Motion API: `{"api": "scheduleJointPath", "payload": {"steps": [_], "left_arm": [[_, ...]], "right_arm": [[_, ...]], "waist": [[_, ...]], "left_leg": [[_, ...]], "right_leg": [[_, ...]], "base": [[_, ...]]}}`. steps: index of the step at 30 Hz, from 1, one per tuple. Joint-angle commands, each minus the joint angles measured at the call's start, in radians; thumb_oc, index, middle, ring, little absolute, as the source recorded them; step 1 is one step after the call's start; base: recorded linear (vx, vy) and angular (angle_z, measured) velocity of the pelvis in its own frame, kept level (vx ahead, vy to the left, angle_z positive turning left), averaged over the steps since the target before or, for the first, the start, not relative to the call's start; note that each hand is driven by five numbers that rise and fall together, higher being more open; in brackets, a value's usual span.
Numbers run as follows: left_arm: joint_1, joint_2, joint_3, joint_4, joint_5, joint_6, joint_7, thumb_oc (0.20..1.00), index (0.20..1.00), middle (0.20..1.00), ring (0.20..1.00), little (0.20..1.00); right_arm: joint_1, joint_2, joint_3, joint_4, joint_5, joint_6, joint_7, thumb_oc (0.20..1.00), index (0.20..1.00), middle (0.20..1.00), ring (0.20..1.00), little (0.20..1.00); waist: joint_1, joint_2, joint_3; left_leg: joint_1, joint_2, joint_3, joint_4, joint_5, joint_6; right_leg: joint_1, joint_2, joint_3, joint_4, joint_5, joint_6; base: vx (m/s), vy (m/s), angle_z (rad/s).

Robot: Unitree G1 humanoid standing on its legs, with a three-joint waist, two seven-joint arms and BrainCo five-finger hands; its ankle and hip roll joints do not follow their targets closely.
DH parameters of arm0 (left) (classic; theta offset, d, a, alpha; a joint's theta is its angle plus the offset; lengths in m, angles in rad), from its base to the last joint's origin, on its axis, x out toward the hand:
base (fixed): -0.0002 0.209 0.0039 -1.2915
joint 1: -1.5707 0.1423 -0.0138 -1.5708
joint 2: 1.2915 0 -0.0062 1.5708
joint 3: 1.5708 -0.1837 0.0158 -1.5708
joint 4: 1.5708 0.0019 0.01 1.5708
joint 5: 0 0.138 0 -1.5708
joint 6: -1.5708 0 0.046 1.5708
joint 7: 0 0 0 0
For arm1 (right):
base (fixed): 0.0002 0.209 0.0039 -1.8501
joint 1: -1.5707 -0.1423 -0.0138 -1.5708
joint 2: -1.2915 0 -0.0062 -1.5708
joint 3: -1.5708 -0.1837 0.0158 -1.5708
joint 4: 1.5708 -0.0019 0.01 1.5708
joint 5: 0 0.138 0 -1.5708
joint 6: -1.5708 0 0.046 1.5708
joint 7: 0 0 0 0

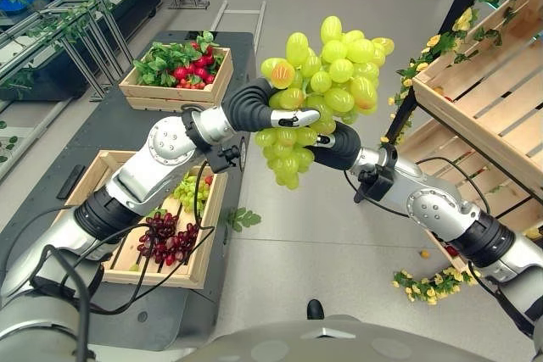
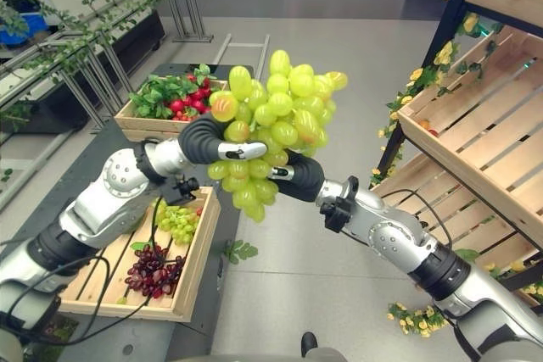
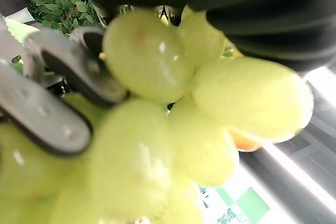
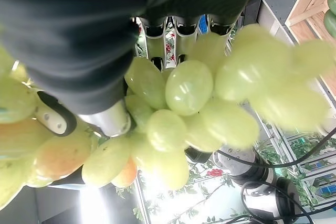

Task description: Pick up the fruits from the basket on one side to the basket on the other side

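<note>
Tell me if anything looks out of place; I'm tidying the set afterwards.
Yes. Yellow flower sprigs lie loose on the floor by the wooden shelf, and a green leaf sprig lies beside the near crate. The green grapes are held up between the left hand and right hand.

No text, label, number or sign can be read anywhere in these views: not on the crates, the shelves or the fruit.
</note>
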Motion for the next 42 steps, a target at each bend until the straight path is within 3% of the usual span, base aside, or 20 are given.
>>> {"api": "scheduleJointPath", "payload": {"steps": [1, 26, 27, 28, 29, 42], "left_arm": [[-0.11, -0.018, 0.026, 0.037, -0.03, -0.058, 0.022, 0.2, 0.2, 0.2, 0.2, 0.2], [-0.101, -0.011, 0.055, 0.062, -0.03, -0.054, 0.019, 0.2, 0.2, 0.2, 0.2, 0.2], [-0.102, -0.01, 0.055, 0.063, -0.026, -0.055, 0.021, 0.2, 0.2, 0.2, 0.2, 0.2], [-0.102, -0.01, 0.055, 0.063, -0.026, -0.055, 0.021, 0.2, 0.2, 0.2, 0.2, 0.2], [-0.099, -0.007, 0.059, 0.064, -0.022, -0.056, 0.022, 0.2, 0.2, 0.2, 0.2, 0.2], [-0.056, 0.022, 0.124, 0.069, 0.025, -0.073, 0.043, 0.2, 0.2, 0.2, 0.2, 0.2]], "right_arm": [[-0.062, 0.007, -0.011, -0.092, 0.032, -0.048, 0.003, 0.2, 0.2, 0.2, 0.2, 0.2], [-0.03, 0.03, -0.059, -0.077, 0.015, -0.061, -0.002, 0.2, 0.2, 0.2, 0.2, 0.2], [-0.032, 0.029, -0.054, -0.078, 0.017, -0.059, 0.001, 0.426, 0.426, 0.426, 0.426, 0.426], [-0.033, 0.029, -0.054, -0.078, 0.017, -0.059, 0.001, 0.774, 0.774, 0.774, 0.774, 0.774], [-0.032, 0.027, -0.055, -0.081, 0.017, -0.058, 0.005, 1.0, 1.0, 1.0, 1.0, 1.0], [-0.025, -0.019, -0.074, -0.117, -0.016, -0.051, 0.028, 1.0, 1.0, 1.0, 1.0, 1.0]], "waist": [[0.012, -0.035, -0.013], [0.015, -0.039, -0.015], [0.017, -0.04, -0.015], [0.017, -0.04, -0.015], [0.017, -0.04, -0.015], [0.017, -0.043, -0.016]], "left_leg": [[-0.007, -0.02, -0.045, 0.007, -0.008, 0.006], [-0.007, -0.018, -0.06, 0.01, -0.005, 0.002], [-0.007, -0.018, -0.06, 0.01, -0.006, 0.002], [-0.007, -0.018, -0.06, 0.01, -0.006, 0.002], [-0.007, -0.018, -0.06, 0.011, -0.006, 0.003], [-0.007, -0.018, -0.055, 0.01, -0.006, 0.003]], "right_leg": [[0.06, -0.062, -0.022, 0.034, -0.048, 0.113], [0.069, -0.06, -0.034, 0.041, -0.058, 0.106], [0.069, -0.06, -0.035, 0.042, -0.058, 0.105], [0.069, -0.06, -0.035, 0.042, -0.058, 0.105], [0.069, -0.06, -0.035, 0.042, -0.058, 0.105], [0.066, -0.06, -0.034, 0.041, -0.055, 0.108]], "base": [[0.0, 0.0, 0.0], [0.0, 0.0, 0.0], [0.0, 0.0, 0.0], [0.0, 0.0, 0.0], [0.0, 0.0, 0.0], [0.0, 0.0, 0.0]]}}
